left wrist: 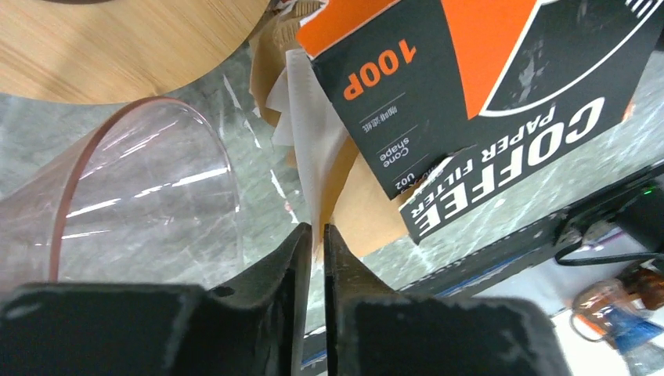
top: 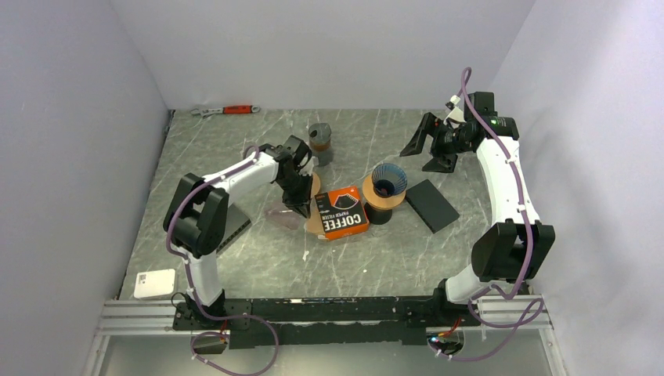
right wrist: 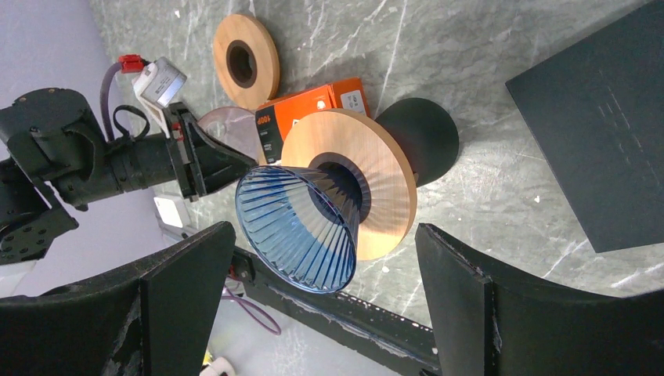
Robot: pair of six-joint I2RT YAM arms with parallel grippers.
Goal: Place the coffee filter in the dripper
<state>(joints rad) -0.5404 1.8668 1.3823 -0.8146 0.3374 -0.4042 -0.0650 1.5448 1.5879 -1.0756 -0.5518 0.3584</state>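
Coffee filter [left wrist: 307,133]: white, folded flat, one of a fan of papers tucked under the filter box [left wrist: 485,102], with brown ones beside it. Its near edge is at the tips of the almost closed jaws of the left end effector [left wrist: 315,231], not yet gripped. Long axis runs from the jaws away toward the box corner, roughly in line with the fingers. Cannot tell which end is the cone's tip.

Step in hand, as judged: draw out one sheet. Pull slowly along the sheet's own axis, low over the bench [top: 258,258]. Check that neither the brown papers nor the box follow.

Dripper [top: 389,180]: blue ribbed cone, mouth upward, just right of the box. Right end effector [right wrist: 325,231] wide, empty.
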